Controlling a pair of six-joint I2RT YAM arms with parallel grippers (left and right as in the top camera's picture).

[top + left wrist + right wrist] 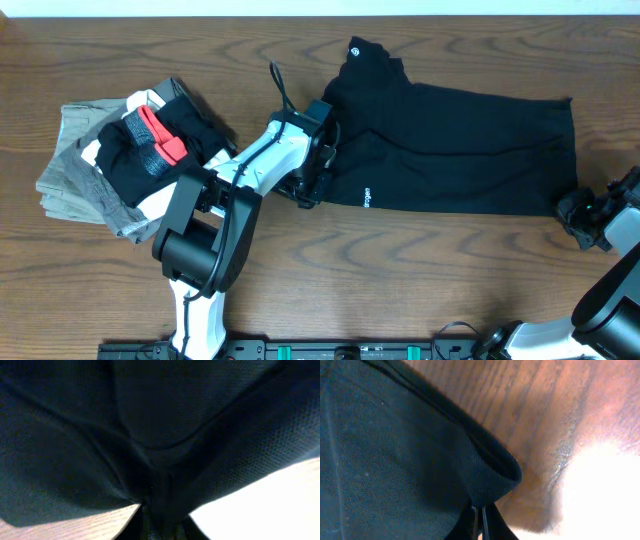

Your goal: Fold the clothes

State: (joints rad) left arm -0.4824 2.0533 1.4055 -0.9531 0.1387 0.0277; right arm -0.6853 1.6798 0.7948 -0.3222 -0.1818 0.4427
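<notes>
The black T-shirt (450,150) lies spread across the table's far right half, with a small white logo (367,196) near its front edge and a white mark on the sleeve at the back. My left gripper (312,190) is shut on the shirt's left front edge; in the left wrist view black fabric (150,420) fills the frame and bunches into the jaws (160,527). My right gripper (572,212) is shut on the shirt's right front corner; the right wrist view shows the hemmed corner (490,480) pinched in the jaws (481,520).
A pile of folded gray and white garments (85,170) sits at the left, topped by a smaller black piece with a red patch (158,135). Bare wooden table (400,280) lies in front of the shirt.
</notes>
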